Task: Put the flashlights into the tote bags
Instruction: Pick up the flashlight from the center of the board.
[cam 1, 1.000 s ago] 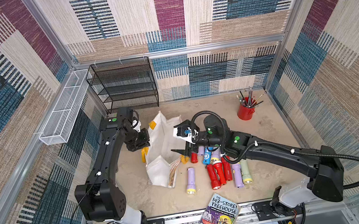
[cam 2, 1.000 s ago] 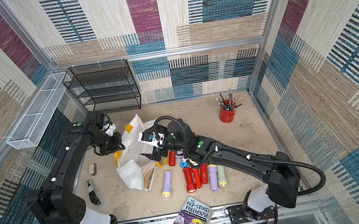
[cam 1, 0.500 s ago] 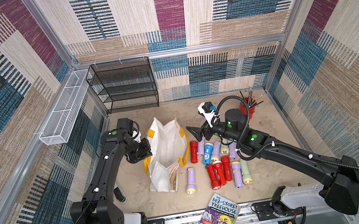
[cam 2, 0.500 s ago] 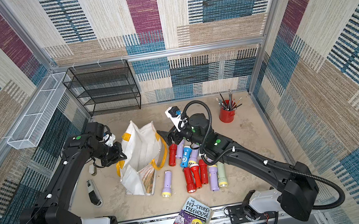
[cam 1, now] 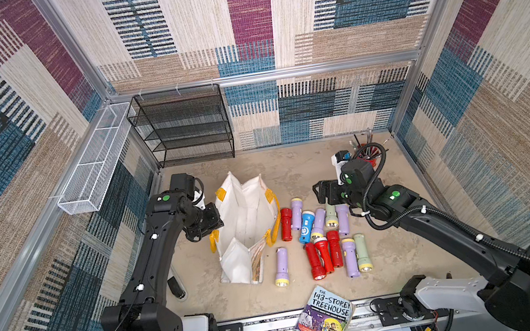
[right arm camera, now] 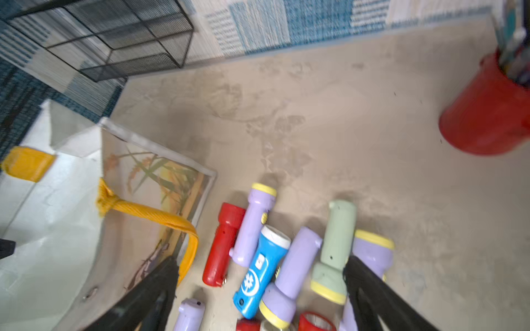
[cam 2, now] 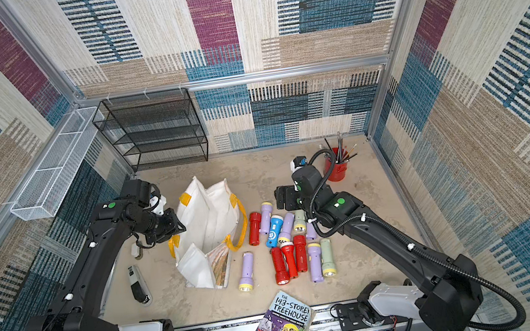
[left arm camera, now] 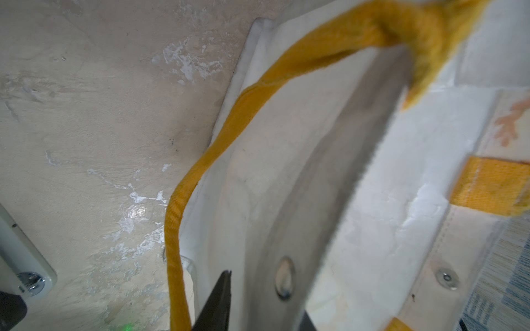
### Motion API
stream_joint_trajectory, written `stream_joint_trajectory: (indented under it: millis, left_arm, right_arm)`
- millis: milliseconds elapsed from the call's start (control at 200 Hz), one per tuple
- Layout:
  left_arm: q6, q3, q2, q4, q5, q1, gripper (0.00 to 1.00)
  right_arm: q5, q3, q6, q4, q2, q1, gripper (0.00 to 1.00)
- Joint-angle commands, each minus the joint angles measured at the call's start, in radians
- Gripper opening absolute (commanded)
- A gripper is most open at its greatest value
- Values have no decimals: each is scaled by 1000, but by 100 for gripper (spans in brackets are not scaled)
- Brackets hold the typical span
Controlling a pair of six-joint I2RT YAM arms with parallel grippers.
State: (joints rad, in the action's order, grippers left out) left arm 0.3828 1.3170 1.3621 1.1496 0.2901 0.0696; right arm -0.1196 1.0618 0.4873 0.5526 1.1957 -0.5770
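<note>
My left claw (cam 1: 209, 221) is at the side of the bag (cam 1: 235, 271). Only the left wrist view shows the bag's wall between my fingers, and I cannot tell whether I grip it, so pulling away could topple the bag or fold its mouth. The flashlights (cam 1: 333, 249) lie bunched on the table (cam 1: 292, 169) just beside the bag, none visibly inside. My right claw (right arm camera: 259, 262), spread empty over them, could pinch two.

The white tote bag (cam 1: 246, 217) with yellow handles (cam 1: 276, 220) stands open-mouthed on the counter (cam 1: 292, 169), picture panel (cam 1: 257, 261) on its near side, while twelve stubby flashlights (cam 1: 334, 247), red, lilac, pale green and one blue (cam 1: 305, 227), lie flat just beside it, a lone lilac one (cam 1: 281, 267) nearest the panel.
</note>
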Motion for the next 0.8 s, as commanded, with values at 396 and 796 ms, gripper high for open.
stream_joint_trajectory:
  millis: [396, 796]
  left_arm:
    - [-108, -10, 43, 23, -3, -4, 37]
    - [-128, -21, 36, 9, 33, -4, 37]
  right_arm:
    - [81, -141, 289, 503, -147, 40, 79]
    - [144, -354, 200, 396, -135, 252, 68]
